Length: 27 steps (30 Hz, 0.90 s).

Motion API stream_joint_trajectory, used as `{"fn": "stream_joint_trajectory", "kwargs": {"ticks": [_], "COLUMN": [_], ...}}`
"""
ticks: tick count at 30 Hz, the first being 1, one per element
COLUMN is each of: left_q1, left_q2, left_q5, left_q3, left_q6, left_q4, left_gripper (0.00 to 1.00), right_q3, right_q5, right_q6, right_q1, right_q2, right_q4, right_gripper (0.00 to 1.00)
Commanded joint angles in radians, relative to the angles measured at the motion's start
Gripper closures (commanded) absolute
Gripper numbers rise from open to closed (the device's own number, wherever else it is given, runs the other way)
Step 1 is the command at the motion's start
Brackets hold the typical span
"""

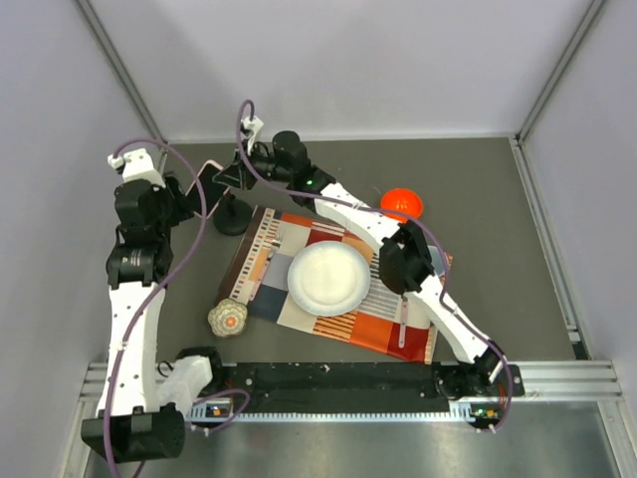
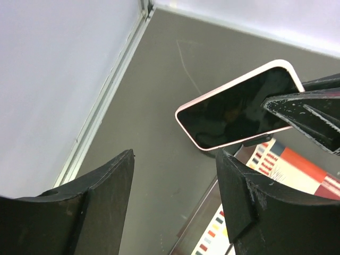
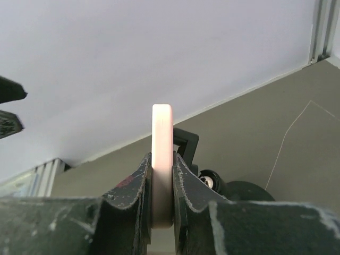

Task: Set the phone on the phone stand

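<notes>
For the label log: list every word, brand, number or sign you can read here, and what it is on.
None can be read.
phone: black screen, plain pink edge, no text.
mat: coloured blocks and stripes, no letters.
right gripper: scuffs only, no marking.

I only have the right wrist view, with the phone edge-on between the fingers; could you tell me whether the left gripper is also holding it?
Observer: No. The left gripper is open and empty, short of the phone.
Operator: Which way does the screen face?
Observer: Toward the left wrist camera, tilted; the right gripper clamps one end.
Operator: And where should it go?
Observer: The phone stand is beside the placemat's far-left corner, close by the phone.
</notes>
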Motion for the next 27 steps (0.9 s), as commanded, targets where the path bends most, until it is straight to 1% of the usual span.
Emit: {"fn": "stream_joint_trajectory", "kwargs": {"ticks": [1,3,4,6,14,16,17,18,19,20,21,22,23,24,25,26,27], "left_q1": [0.006,0.007,0.007,0.007,0.007,0.007,0.009,0.009,0.016,0.024,0.035,0.062,0.082,0.105,0.145,0.164,0.179], "left_q2": [-0.082,-0.104,-0.117,-0.122,-0.121,-0.124,-0.124,-0.118,-0.108,-0.093,-0.052,-0.027,-0.001,0.052,0.075,0.103,0.152], "left_q5": [-0.013,-0.042,-0.044,-0.037,0.028,0.019,0.010,-0.004,-0.006,0.020,0.032,0.052,0.125,0.169,0.227,0.296,0.334], "left_q3": [0.000,-0.013,-0.015,-0.015,-0.033,-0.037,-0.041,-0.043,-0.043,-0.029,-0.020,-0.009,0.009,0.019,0.028,0.046,0.057], "left_q6": [-0.064,-0.071,-0.071,-0.072,-0.100,-0.095,-0.078,-0.066,-0.054,-0.029,-0.028,-0.031,-0.047,-0.055,-0.061,-0.069,-0.072], "left_q4": [0.135,0.150,0.154,0.151,0.161,0.161,0.161,0.167,0.167,0.161,0.152,0.140,0.135,0.135,0.140,0.143,0.146], "left_gripper": [0.31,0.29,0.28,0.28,0.26,0.27,0.27,0.28,0.29,0.31,0.32,0.32,0.30,0.28,0.27,0.27,0.26], "right_q3": [0.072,0.103,0.091,0.092,0.101,0.100,0.094,0.065,0.033,-0.004,-0.065,-0.089,-0.110,-0.150,-0.174,-0.200,-0.255], "right_q5": [0.028,0.071,0.080,0.091,0.116,0.136,0.148,0.169,0.207,0.212,0.208,0.199,0.193,0.186,0.165,0.148,0.130], "right_q6": [0.211,0.266,0.279,0.290,0.172,0.149,0.115,0.097,0.081,0.063,0.057,0.052,0.051,0.055,0.067,0.108,0.138], "right_q1": [-0.021,-0.024,-0.023,-0.017,0.014,0.017,0.017,0.013,0.008,0.004,-0.003,-0.022,-0.033,-0.047,-0.079,-0.102,-0.121], "right_q2": [-0.005,0.011,0.002,-0.003,-0.040,-0.053,-0.087,-0.118,-0.151,-0.187,-0.260,-0.289,-0.322,-0.372,-0.398,-0.421,-0.463], "right_q4": [0.201,0.240,0.304,0.339,0.469,0.451,0.427,0.347,0.325,0.313,0.290,0.272,0.247,0.226,0.206,0.207,0.218], "right_gripper": [1.00,1.00,1.00,1.00,1.00,1.00,1.00,1.00,1.00,1.00,1.00,1.00,1.00,1.00,1.00,1.00,1.00]}}
